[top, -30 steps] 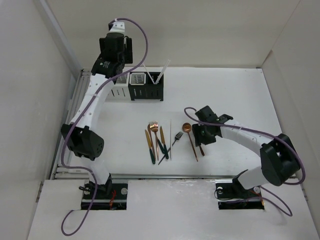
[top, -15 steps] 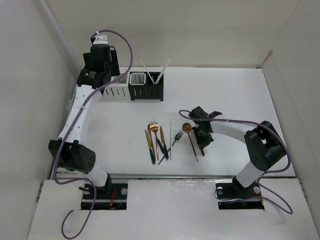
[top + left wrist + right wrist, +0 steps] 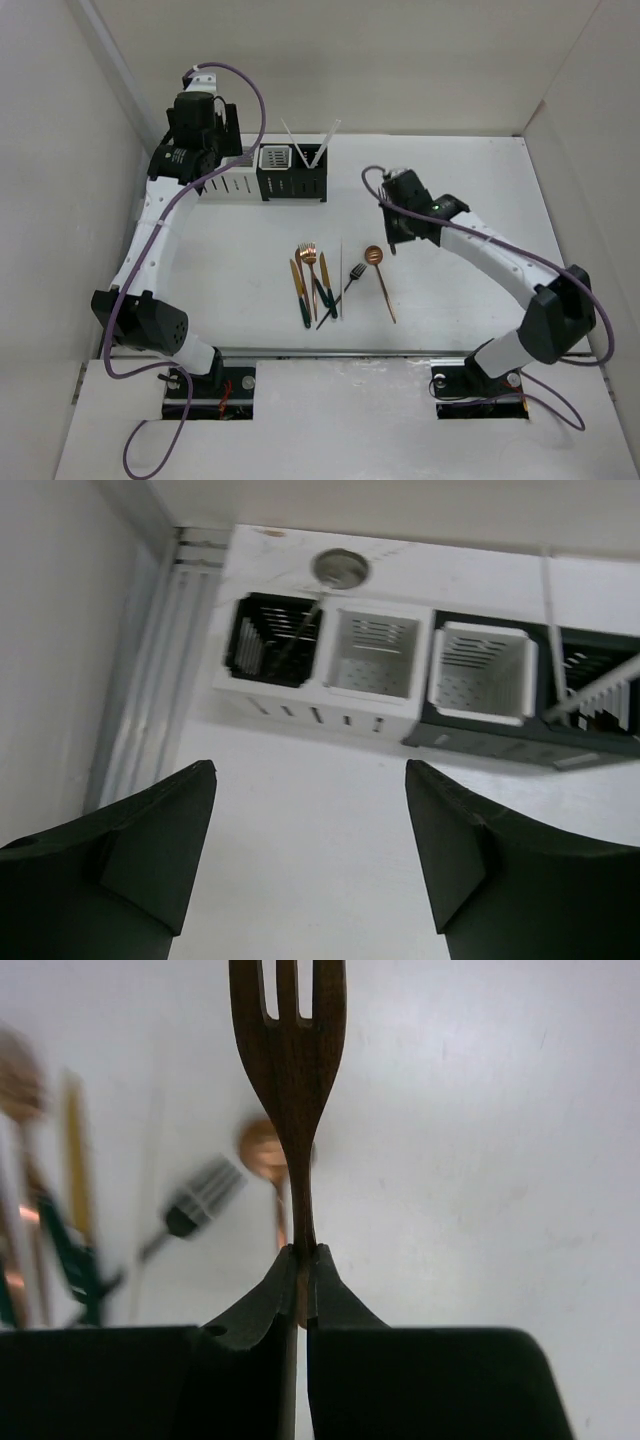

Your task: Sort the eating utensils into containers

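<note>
One wooden fork point(image 3: 290, 1070) is clamped by its handle in the right gripper point(image 3: 301, 1258), tines pointing straight ahead, with the containers point(image 3: 290, 187) off to its far left, near the wide-spread left gripper point(image 3: 310, 775)

I am working in a robot test cell in a lab, not a home or a kitchen: a bare white table point(image 3: 480, 190) is boxed in by plain white panels point(image 3: 60, 200) on its left, far and right sides. The left arm point(image 3: 150, 225) and right arm point(image 3: 490, 255) are bolted on mounts point(image 3: 470, 385) at the near edge and trail loose purple cables point(image 3: 263, 112). A grooved aluminium rail point(image 3: 150, 700) runs along the table's left edge, and cutlery point(image 3: 318, 280) and a row of caddies point(image 3: 290, 172) sit on the plain surface.
</note>
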Controlling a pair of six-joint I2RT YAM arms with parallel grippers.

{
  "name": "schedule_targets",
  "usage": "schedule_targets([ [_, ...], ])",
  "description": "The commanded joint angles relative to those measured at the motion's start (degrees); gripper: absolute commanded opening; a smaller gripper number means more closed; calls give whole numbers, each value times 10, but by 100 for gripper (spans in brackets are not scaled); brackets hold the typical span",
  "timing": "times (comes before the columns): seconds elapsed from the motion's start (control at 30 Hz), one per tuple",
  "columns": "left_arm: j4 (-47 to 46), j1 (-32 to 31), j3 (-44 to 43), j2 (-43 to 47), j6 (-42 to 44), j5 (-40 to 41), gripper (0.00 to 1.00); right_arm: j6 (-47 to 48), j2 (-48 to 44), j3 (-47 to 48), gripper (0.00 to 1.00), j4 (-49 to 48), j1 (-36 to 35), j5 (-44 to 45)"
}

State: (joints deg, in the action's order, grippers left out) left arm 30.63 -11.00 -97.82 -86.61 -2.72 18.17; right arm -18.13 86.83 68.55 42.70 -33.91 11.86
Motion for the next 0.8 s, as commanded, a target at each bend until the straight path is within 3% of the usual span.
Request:
schedule_targets([
  [0.0, -13, 9, 15, 26, 18, -160, 75, 49, -48, 82, 0, -52, -10, 25],
  [0.07, -18, 14, 22, 26, 18, -253, 76, 74, -63, 111, 0, -116, -15, -4],
  [0.1, -18, 14, 27, 26, 18, -350, 76, 94, -63, 118, 0, -139, -22, -22],
  [0.23, -56, 14, 39, 15, -5, -576, 88, 112, -63, 149, 0, -253, -28, -159],
  [0.27, -68, 14, 45, 10, -17, -609, 95, 112, -55, 162, 0, -283, -33, -183],
  [0.33, -112, 14, 45, 4, -56, -683, 97, 112, -40, 172, 0, -305, -47, -218],
  [0.57, -167, -28, 21, -34, -95, -731, 98, 112, -3, 194, 0, -336, -82, -270],
  [0.77, -173, -41, 47, -39, -94, -745, 87, 100, 7, 200, 0, -343, -88, -254],
])
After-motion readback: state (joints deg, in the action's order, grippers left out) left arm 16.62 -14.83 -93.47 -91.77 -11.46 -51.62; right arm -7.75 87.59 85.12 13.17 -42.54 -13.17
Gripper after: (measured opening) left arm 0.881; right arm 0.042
